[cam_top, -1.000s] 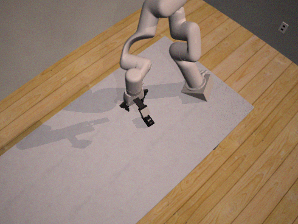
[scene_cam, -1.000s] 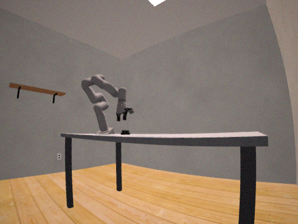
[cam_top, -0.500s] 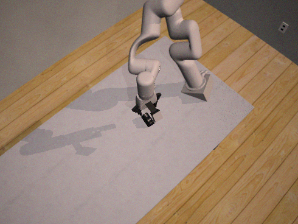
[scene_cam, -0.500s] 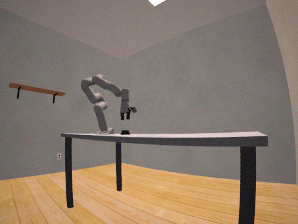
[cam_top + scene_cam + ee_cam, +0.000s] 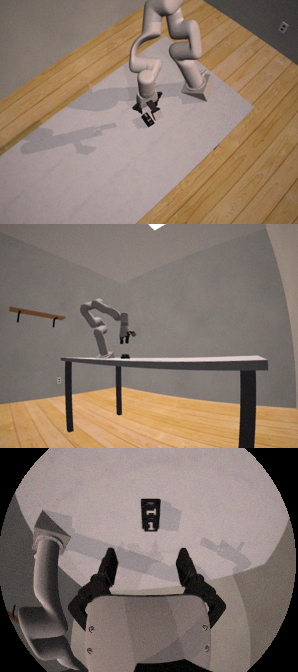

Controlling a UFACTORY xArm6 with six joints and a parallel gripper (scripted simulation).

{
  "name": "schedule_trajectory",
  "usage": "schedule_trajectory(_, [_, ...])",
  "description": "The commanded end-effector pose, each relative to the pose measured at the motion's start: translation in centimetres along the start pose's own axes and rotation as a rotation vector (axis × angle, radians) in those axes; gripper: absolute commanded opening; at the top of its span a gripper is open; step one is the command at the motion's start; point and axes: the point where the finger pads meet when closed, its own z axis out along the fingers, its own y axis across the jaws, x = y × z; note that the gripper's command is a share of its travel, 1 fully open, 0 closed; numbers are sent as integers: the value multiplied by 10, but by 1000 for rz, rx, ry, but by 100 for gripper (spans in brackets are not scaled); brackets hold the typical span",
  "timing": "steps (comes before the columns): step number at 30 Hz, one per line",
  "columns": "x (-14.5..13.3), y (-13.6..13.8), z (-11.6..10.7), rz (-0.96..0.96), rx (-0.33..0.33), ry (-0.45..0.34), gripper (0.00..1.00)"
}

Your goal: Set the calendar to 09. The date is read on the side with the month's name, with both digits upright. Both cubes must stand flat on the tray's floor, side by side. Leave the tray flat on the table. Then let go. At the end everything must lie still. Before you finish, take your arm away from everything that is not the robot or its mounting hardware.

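The black calendar (image 5: 148, 119) (image 5: 125, 357) (image 5: 150, 515), a tray with dark cubes, stands low on the table. In the wrist view two pale marks like the digit 1 show on it, the upper one lying sideways and the lower one nearly upright. The month's name and the date side cannot be read, and the line between cubes and tray is too dark to make out. My gripper (image 5: 148, 103) (image 5: 124, 342) (image 5: 147, 555) is open and empty. It hangs above the table, higher than the calendar, with the calendar beyond the fingertips in the wrist view.
The pale table top (image 5: 91, 182) (image 5: 213, 358) carries the arm's base (image 5: 199, 91) (image 5: 106, 355) (image 5: 50, 533), which stands to the right of the calendar in the top view. Shadows of the arm fall across the table. A wooden shelf (image 5: 36, 313) hangs on the wall, far from the arm.
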Motion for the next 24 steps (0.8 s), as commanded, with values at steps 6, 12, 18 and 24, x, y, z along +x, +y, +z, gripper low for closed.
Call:
schedule_trajectory(6, [-49, -72, 6, 227, -5, 1, 100])
schedule_trajectory(12, [-62, -104, 22, 335, -2, 3, 100])
schedule_trajectory(18, [-63, -106, 26, 342, -3, 3, 100])
schedule_trajectory(24, [-63, -107, 46, 343, -3, 3, 100])
